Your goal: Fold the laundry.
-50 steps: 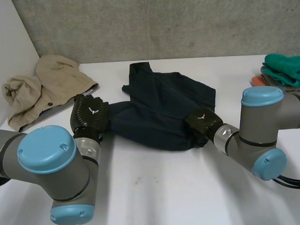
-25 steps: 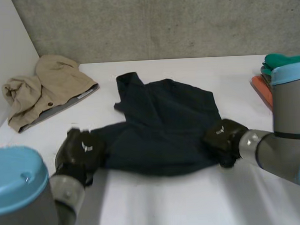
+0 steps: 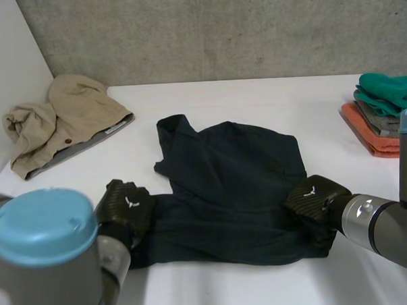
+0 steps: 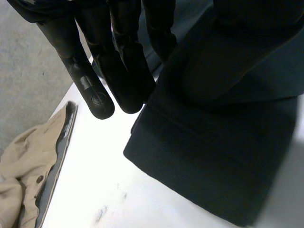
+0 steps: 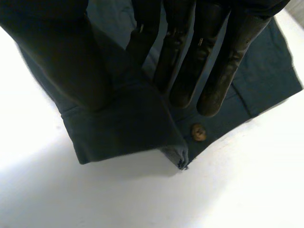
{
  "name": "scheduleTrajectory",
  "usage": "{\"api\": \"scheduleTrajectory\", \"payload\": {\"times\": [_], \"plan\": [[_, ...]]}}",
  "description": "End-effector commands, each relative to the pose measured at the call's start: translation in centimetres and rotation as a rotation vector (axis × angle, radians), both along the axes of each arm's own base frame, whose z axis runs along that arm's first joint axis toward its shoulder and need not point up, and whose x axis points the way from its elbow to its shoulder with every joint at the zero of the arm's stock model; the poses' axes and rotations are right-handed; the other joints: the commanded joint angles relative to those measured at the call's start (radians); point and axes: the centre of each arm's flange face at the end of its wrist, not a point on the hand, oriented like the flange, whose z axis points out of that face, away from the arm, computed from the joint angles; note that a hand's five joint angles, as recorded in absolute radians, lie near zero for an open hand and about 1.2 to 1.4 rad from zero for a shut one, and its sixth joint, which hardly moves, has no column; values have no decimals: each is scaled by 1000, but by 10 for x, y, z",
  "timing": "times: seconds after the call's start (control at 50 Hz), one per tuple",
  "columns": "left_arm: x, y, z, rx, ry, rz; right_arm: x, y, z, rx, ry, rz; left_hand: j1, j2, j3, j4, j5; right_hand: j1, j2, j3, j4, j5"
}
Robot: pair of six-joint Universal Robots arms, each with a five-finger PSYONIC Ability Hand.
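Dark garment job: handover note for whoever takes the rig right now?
Left hand: pinches the dark blue garment at its near left corner, straight fingers against the thumb.
Right hand: pinches the near right corner the same way; a button sits by its fingertips.
The garment lies spread on the white table, its far part rumpled; no fold visible yet.
A beige garment lies crumpled at the far left; a folded stack sits at the right edge.
To do: fold the dark garment, then probably the beige one.
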Motion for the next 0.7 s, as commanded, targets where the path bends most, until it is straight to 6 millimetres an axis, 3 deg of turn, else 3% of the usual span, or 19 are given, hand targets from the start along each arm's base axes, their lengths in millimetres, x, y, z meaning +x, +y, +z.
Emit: {"api": "scheduleTrajectory", "payload": {"times": [0.02,0.1,0.42,0.7], "plan": [[-9,-21,-15,11,-15,22,-3,6,2,80,23,-3,246,195,201,196,218,16,-49,-57,-59,-69],[-10,-27,-18,13,-12,29,-4,9,-1,99,26,2,246,195,201,196,218,-99,-164,-172,-173,-184],[-7,-36,-24,17,-18,53,5,33,-26,157,66,58,246,195,201,196,218,-87,-152,-160,-161,-172],[-7,-42,-21,3,-13,63,8,39,-32,132,60,74,246,195,201,196,218,-131,-196,-204,-205,-216]]}}
